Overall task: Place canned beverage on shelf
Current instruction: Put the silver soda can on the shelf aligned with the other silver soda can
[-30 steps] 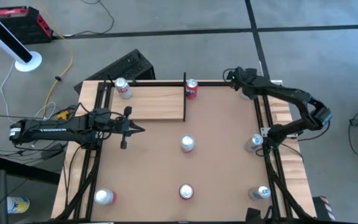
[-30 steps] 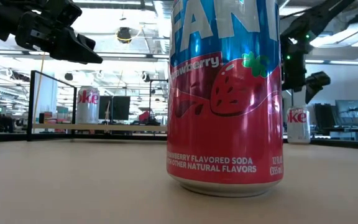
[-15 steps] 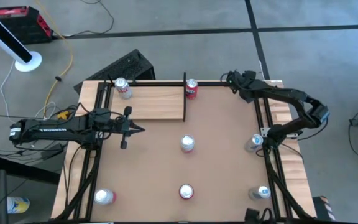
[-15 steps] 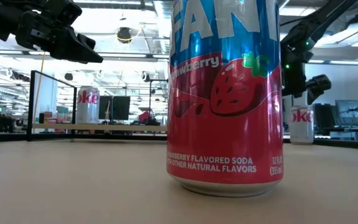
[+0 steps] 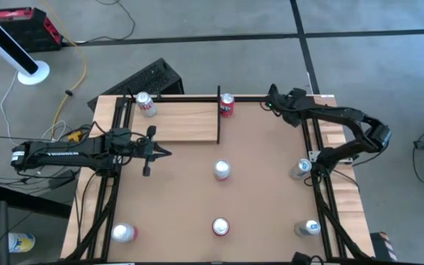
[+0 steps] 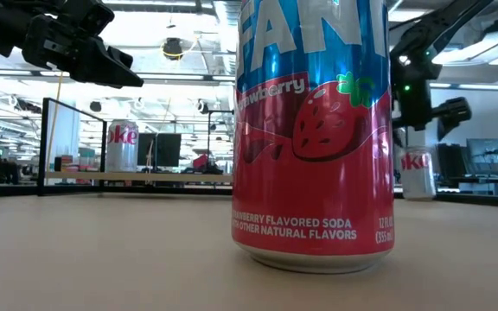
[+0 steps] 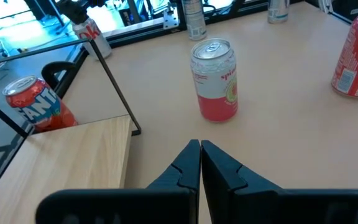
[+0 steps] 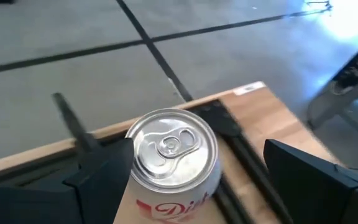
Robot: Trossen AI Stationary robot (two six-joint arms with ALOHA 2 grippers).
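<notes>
A: Right gripper (image 5: 271, 99) sits at the table's far edge, fingers (image 8: 101, 171) spread wide, nothing between them, with a Diet Coke can (image 8: 173, 158) straight ahead

B: That can (image 5: 227, 104) stands upright at the table's far corner, well away from the thin black upright (image 5: 218, 114) at the shelf's end, on the brown tabletop (image 5: 263, 191)

A: And the gripper is a little off from it, on the side away from the shelf, not touching

B: Left gripper (image 5: 164, 153) now: fingers (image 7: 188, 165) pressed together, holding nothing, hovering just off the shelf's near edge

A: Its wrist view looks past the shelf corner to a red-and-white can (image 7: 215, 79) standing in the middle of the table

B: On the shelf itself, a second Coke can (image 5: 145, 104) stands at the far corner, opposite end from the upright

A: Farther from the shelf, a strawberry Fanta can (image 6: 314, 130) fills the low view, standing on the near part of the table
</notes>
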